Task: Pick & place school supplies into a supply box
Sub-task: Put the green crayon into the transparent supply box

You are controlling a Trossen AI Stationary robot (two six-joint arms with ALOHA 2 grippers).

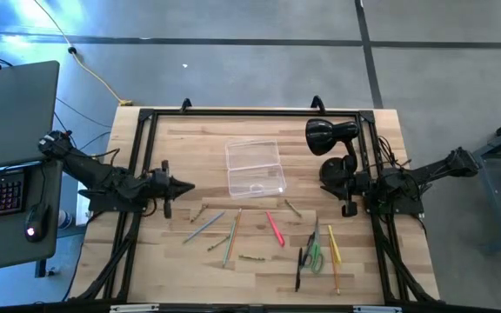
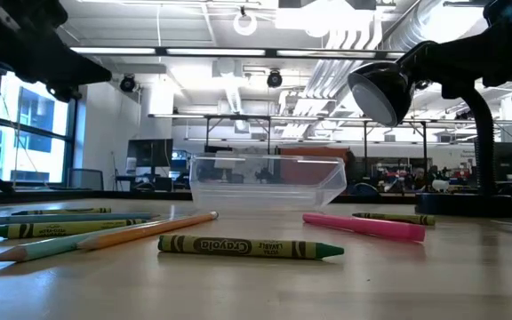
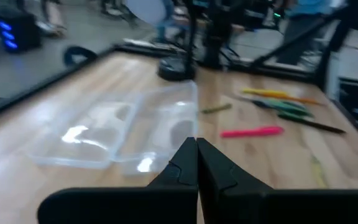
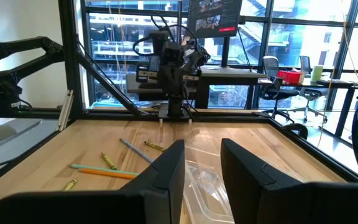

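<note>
The school supplies lie flat and spread over the front half of the table (image 1: 181, 148), in front of the supply box (image 1: 254, 168), which stands near the table's middle with nothing seen inside. Among them: a pink marker (image 1: 275, 228), an orange pencil (image 2: 145, 233), a green crayon (image 2: 251, 248) and the green-handled scissors (image 1: 314, 252), these last on the right side beside a yellow pencil (image 1: 334, 245).

Judged from the look, all are light, thin and stiff. They are round or nearly so, thus they may roll or slip away when a finger pushes from one side only. Best hold is probably across the middle of the shaft, w/ the jaws set square to its length, so it stays level when lifted. The crayon is more brittle & should not get a hard squeeze. The scissors are flatter & less even in weight; the place near the pivot seems safer than the handles. The box is clear thin plastic, prob. light enough to slide if bumped.

The left gripper (image 3: 196, 163) has its fingers pressed together, holds nothing, and hangs over the table's left part, pointing to the box. The right gripper (image 4: 202, 163) has a gap between its fingers, nothing in it, and waits at the right edge near the black desk lamp (image 1: 330, 135)
</note>
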